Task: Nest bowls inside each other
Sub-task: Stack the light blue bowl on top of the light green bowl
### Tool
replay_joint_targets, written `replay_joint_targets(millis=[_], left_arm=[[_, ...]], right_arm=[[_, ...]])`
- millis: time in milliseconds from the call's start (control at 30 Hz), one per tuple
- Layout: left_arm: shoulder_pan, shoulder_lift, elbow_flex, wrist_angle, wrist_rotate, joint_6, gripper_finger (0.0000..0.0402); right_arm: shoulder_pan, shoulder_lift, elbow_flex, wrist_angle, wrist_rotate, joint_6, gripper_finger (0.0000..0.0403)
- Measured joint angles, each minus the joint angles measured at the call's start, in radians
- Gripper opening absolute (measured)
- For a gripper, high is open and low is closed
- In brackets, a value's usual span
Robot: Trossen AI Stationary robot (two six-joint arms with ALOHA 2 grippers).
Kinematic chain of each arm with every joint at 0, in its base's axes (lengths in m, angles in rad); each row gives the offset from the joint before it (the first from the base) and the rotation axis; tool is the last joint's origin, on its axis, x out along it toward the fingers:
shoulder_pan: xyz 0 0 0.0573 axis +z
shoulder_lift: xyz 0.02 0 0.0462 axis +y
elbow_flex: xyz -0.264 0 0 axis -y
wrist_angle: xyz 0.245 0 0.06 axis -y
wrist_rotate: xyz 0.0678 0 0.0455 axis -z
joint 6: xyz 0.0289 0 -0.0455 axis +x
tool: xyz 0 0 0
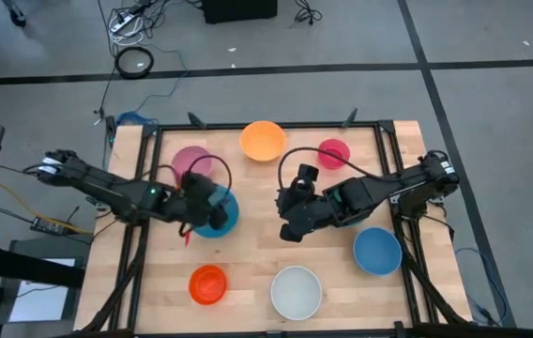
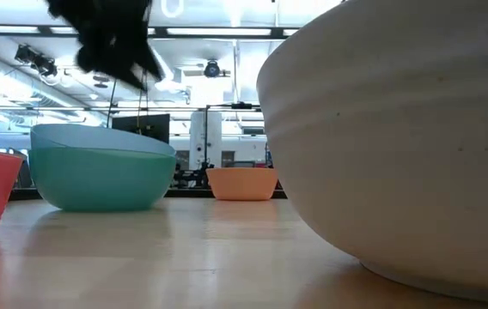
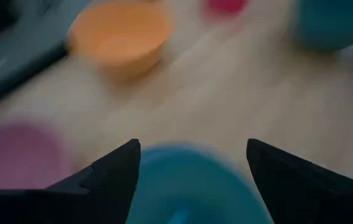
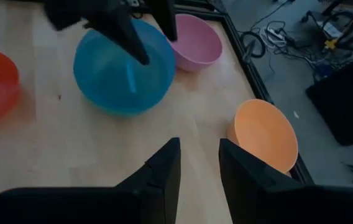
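Observation:
A blue bowl sits inside a teal bowl (image 1: 225, 218) (image 2: 98, 180) (image 4: 111, 81) left of the table's middle. My left gripper (image 1: 208, 207) (image 3: 192, 146) hangs open just above this pair, one finger on each side of the blue rim (image 3: 189, 180), clear of it in the low view (image 2: 111, 43). My right gripper (image 1: 291, 227) (image 4: 199, 143) hovers open over bare wood at the table's middle, with a narrow gap between its fingers and nothing in it. The other bowls stand singly: pink (image 1: 190, 160), orange (image 1: 263, 141), magenta (image 1: 333, 153), blue (image 1: 377, 251), red-orange (image 1: 207, 284), white and a second teal one, partly hidden under the right arm.
A black frame (image 1: 379, 141) runs along the table's far and side edges. Bare wood lies between the teal pair and the right gripper. In the low view the white bowl (image 2: 399, 137) fills the right side, close to the camera.

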Motion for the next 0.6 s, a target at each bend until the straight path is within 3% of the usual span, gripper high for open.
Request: replay_joint_targets(millis=[100, 300, 600], left_arm=[[0.037, 0.001, -0.001, -0.183, 0.003, -0.132, 0.0289], [0.088, -0.013, 0.001, -0.224, -0.074, -0.138, 0.028], [0.176, 0.073, 0.0, -0.415, 0.064, -0.212, 0.0279]], right_arm=[[-0.001, 0.0, -0.02, 0.0, 0.0, 0.016, 0.0098], [-0.001, 0.0, -0.036, -0.001, -0.004, 0.05, 0.0098], [-0.001, 0.0, -0.036, 0.003, -0.012, 0.056, 0.0098]])
